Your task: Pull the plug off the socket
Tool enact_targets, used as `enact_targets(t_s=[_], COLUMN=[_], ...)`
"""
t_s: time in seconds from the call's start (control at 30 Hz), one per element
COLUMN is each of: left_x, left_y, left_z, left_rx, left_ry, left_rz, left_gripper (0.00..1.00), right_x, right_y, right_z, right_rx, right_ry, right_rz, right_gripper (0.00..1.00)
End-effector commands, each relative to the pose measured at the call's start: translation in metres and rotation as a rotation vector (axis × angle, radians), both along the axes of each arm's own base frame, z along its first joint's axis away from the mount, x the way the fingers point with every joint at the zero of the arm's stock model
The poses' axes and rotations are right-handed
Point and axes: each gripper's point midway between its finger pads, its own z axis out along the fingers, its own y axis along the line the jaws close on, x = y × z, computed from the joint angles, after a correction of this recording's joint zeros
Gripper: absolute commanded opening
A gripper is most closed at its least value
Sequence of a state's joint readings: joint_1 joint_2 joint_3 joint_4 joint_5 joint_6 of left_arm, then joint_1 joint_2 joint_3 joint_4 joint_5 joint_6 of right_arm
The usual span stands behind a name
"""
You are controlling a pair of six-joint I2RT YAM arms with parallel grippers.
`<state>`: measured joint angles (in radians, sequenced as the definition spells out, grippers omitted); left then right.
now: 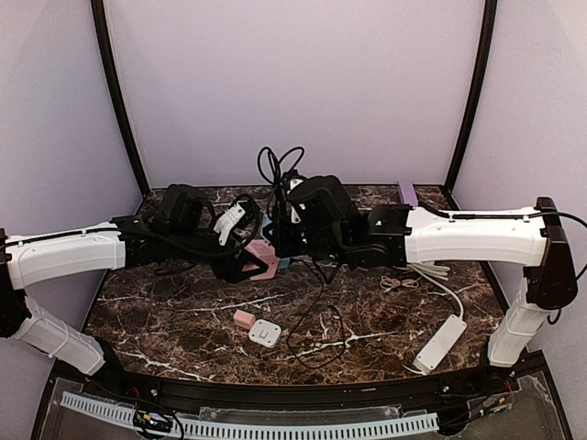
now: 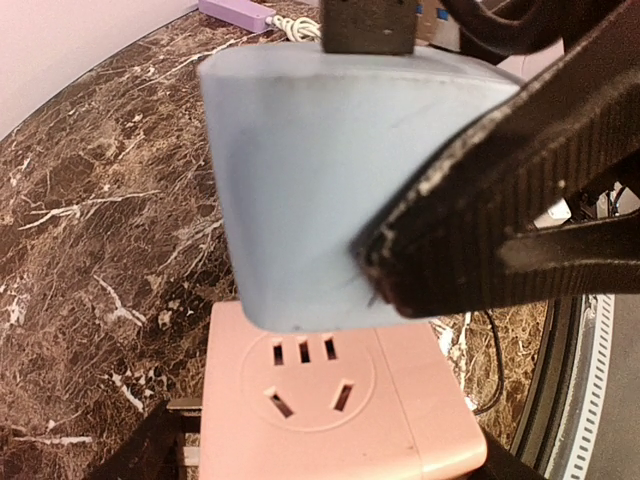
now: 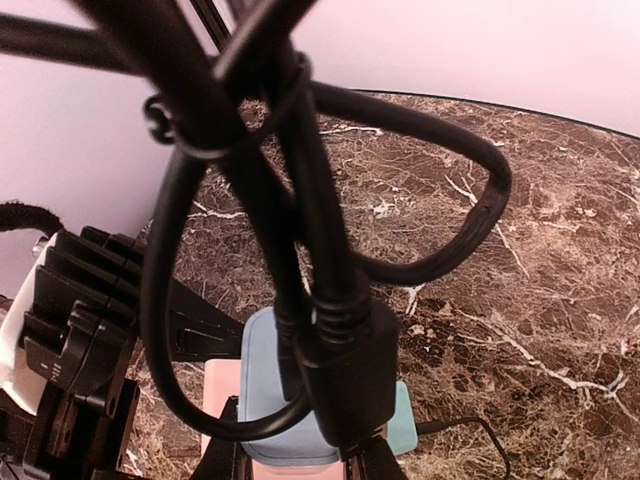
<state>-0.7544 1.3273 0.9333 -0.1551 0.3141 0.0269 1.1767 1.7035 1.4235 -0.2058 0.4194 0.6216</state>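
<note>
Left gripper (image 1: pixel 246 266) is clamped on the pink socket (image 2: pixel 335 400). You only get its jaw tips, cut off at the bottom corners of the left wrist view. The socket is near the table's middle, slightly toward the far edge; whether it's on the marble or lifted, can't tell.

The pale blue plug (image 2: pixel 300 180) sits against the socket's top. That joint is hidden.

Right gripper (image 1: pixel 280 240): one finger (image 2: pixel 500 200) presses the plug's side and the other is out of sight, but it's slightly open and most likely gripping the plug.

A black cord plug (image 3: pixel 345 385) sticks out of the pale blue plug. Its looped cable (image 3: pixel 300 150) blocks most of the right wrist view.
</note>
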Motion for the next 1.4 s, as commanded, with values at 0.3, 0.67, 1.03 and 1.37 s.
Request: enact_targets(t_s=[0.3, 0.67, 1.03, 1.37], left_x=[0.003, 0.047, 0.055, 0.045], left_y=[0.006, 0.045, 0.052, 0.048], left_z=[0.008, 0.021, 0.037, 0.049], left_rx=[-0.004, -0.107, -0.242, -0.286], left_ry=[-0.028, 0.052, 0.104, 0.077], left_rz=[0.025, 0.224, 0.211, 0.152], left_gripper=[0.01, 0.01, 0.01, 0.01], right_x=[0.010, -0.032, -0.087, -0.052], right_y=[-0.019, -0.042, 0.003, 0.016], right_z=[0.025, 0.034, -0.053, -0.113], right_rx=[0.146, 0.173, 0.036, -0.015], right_ry=[0.023, -0.074, 0.137, 0.347], right_rz=[-0.033, 0.099, 0.332, 0.228], right_gripper=[0.00, 0.00, 0.00, 0.00])
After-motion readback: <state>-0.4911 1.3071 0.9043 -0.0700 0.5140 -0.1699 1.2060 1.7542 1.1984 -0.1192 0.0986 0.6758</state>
